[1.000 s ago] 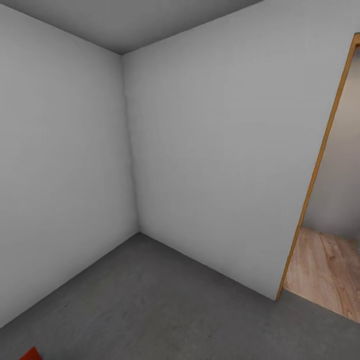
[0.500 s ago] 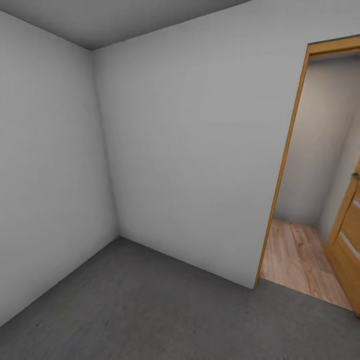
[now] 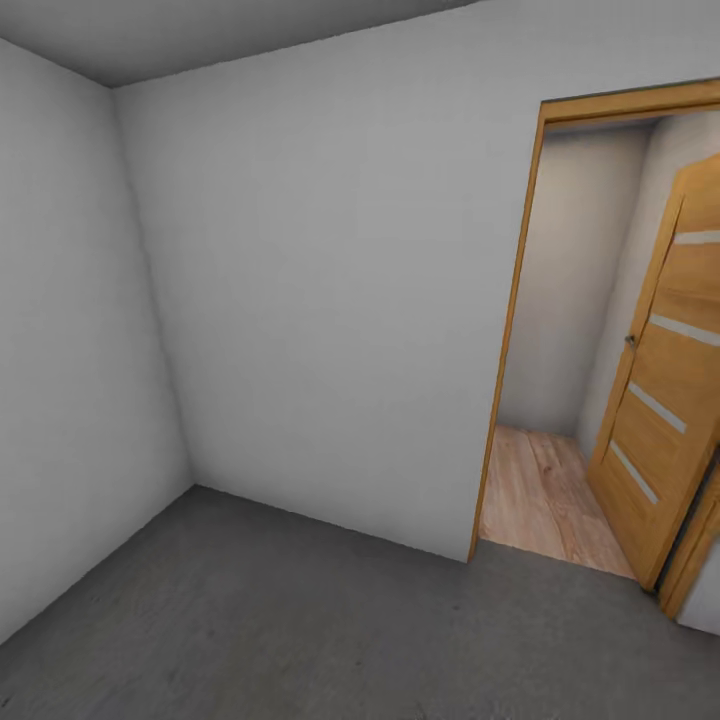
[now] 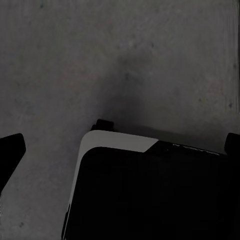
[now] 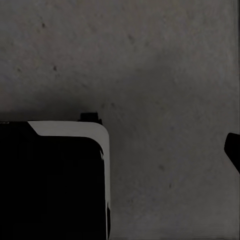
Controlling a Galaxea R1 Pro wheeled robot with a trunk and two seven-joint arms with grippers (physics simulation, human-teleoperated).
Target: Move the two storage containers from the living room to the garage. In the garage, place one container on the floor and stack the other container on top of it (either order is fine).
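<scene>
Both wrist views show bare concrete floor (image 4: 125, 60) between spread fingers (image 4: 10, 150)

Floor (image 3: 260, 620), matt mottled dark grey concrete, slightly rough, walls (image 3: 330, 300), smooth matt white-grey paint, door frame (image 3: 505, 330) and panelled door (image 3: 665, 390), satin orange-brown wood with pale inset strips, hallway flooring (image 3: 545, 495), light wood planks
</scene>
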